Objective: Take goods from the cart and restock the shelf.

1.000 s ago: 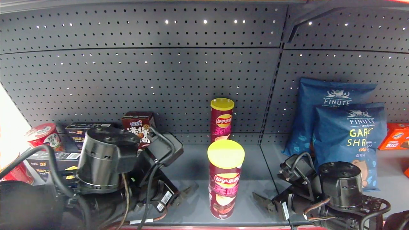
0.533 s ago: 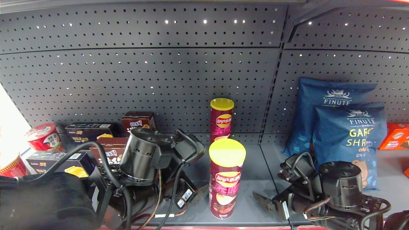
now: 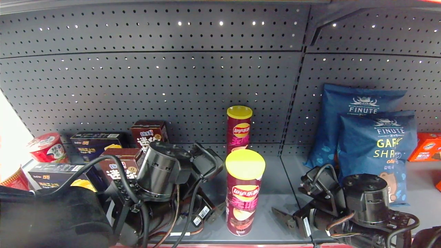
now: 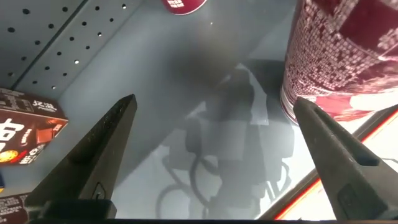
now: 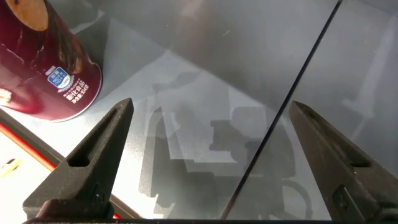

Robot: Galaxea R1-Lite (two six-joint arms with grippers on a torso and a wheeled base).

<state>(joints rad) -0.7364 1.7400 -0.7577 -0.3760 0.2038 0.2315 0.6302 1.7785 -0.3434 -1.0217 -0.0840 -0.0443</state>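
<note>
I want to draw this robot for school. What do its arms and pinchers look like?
Both arms are black, with fat round drum-shaped joints: the left arm and right arm. Black cables loop around them, and small white barcode stickers sit near the wrists. The left gripper and right gripper each have two dark, pointed wedge fingers.

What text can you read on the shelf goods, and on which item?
Front chip can: brand logo, not quoted here.
Rear chip can: same logo.
Blue bags: brand and flavour words, partly covered.
Brown boxes: characters, large and white, partly covered.
Cup at far left: blurred.
</note>
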